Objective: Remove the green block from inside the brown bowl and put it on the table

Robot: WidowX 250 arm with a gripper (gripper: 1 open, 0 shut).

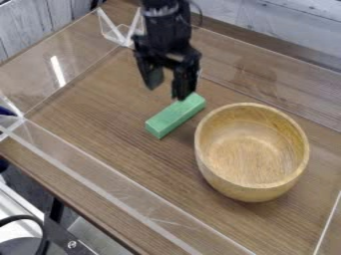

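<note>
The green block [174, 116] lies flat on the table [94, 129], just left of the brown bowl [252, 150], which holds nothing. My gripper [170, 84] hangs straight down above the block's far end, open, with nothing between its black fingers [152, 78]. It is a little clear of the block, not touching it.
Low clear acrylic walls [54, 70] edge the tabletop on all sides. The black arm rises toward the top of the view behind the gripper. Bare wood lies to the left and in front of the block.
</note>
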